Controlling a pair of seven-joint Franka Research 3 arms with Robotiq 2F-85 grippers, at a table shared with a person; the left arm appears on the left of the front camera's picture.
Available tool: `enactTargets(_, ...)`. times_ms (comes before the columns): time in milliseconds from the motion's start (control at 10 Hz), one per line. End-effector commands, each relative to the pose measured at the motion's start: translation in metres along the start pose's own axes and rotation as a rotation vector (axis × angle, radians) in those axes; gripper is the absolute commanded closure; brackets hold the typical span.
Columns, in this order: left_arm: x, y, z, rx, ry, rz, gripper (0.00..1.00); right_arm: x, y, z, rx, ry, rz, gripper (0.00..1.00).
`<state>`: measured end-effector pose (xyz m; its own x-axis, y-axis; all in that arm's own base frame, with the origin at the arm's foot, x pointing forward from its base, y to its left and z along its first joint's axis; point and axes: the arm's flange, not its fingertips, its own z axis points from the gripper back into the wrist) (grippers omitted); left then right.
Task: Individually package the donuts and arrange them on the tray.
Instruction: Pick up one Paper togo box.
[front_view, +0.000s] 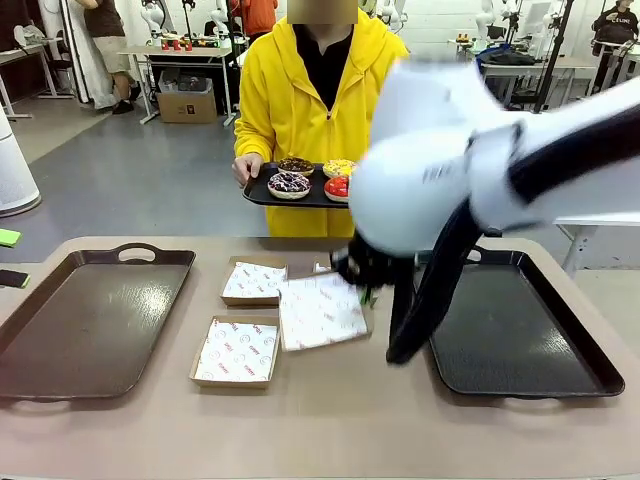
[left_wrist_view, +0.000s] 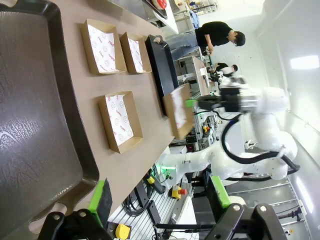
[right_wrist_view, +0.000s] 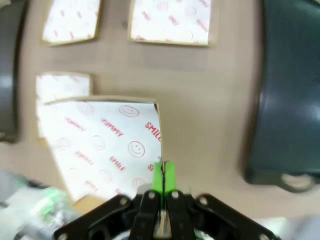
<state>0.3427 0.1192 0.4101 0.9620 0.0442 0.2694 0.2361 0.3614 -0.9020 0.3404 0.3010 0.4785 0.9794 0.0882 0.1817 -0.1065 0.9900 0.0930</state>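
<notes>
The donuts lie on a black tray (front_view: 262, 192) held by a person in a yellow hoodie at the far side: a chocolate sprinkled donut (front_view: 289, 183), a red donut (front_view: 337, 187), a dark donut (front_view: 296, 165) and a yellow donut (front_view: 339, 167). My right gripper (front_view: 366, 292) (right_wrist_view: 162, 176) is shut on the rim of a paper-lined cardboard box (front_view: 320, 312) (right_wrist_view: 100, 145) (left_wrist_view: 179, 111), which hangs tilted above the table's middle. My left gripper (left_wrist_view: 160, 197) stands open with nothing between its green pads, over the near end of the left tray (left_wrist_view: 35, 125).
A brown tray (front_view: 90, 320) lies at the table's left and a dark tray (front_view: 520, 335) (right_wrist_view: 290, 90) at its right. Paper-lined boxes (front_view: 253, 282) (front_view: 235, 350) sit between them, and another box (right_wrist_view: 62, 85) lies partly under the held one.
</notes>
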Motion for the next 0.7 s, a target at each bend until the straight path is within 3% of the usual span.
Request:
enactTargets(0, -0.001, -0.001, 0.002, -0.016, -0.007, -0.009, 0.00, 0.038, 0.003, 0.051, -0.036, -0.016, -0.006, 1.00)
enactTargets(200, -0.001, -0.001, 0.002, -0.016, -0.007, -0.009, 0.00, 0.086, 0.004, 0.063, -0.098, 0.040, -0.053, 1.00)
enactTargets(600, -0.001, -0.001, 0.002, -0.016, -0.007, -0.009, 0.00, 0.174, -0.026, 0.033, -0.168, 0.055, -0.103, 1.00)
